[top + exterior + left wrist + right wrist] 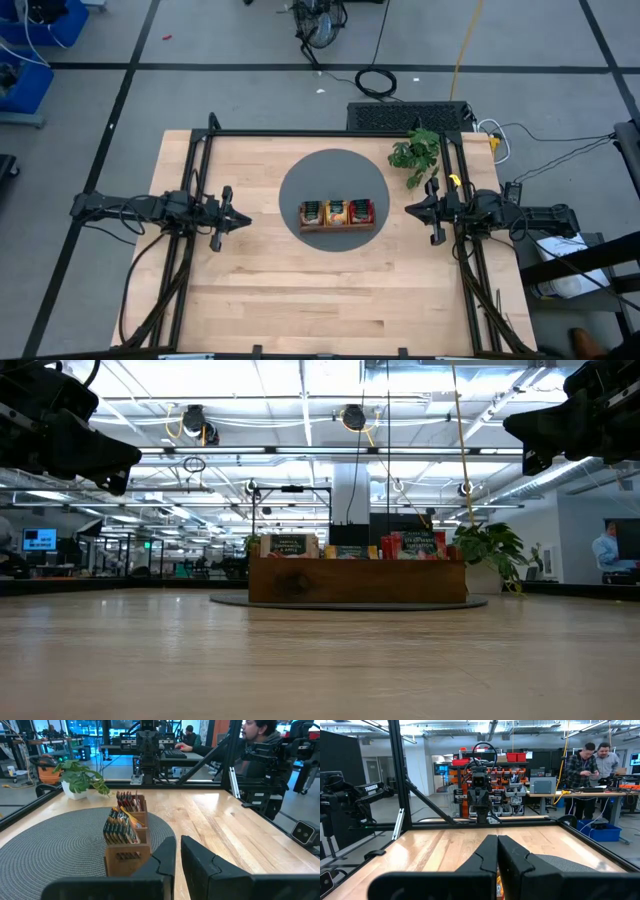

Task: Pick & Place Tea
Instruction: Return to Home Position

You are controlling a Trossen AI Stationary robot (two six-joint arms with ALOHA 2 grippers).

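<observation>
Tea (337,210) upright in all three slots of wooden tray (337,227), mid round mat (300,180). Left gripper (243,220) at nine o'clock, right gripper (412,210) at three, well apart from tray, fingers nearly together, empty. Homing step, seemingly near done; next calls only for parking clear.

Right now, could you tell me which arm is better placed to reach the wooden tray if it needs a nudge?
Probably the right. The right gripper sits nearer the wooden tray than the left gripper does, and both are empty, level with it at the sides of the table.
</observation>
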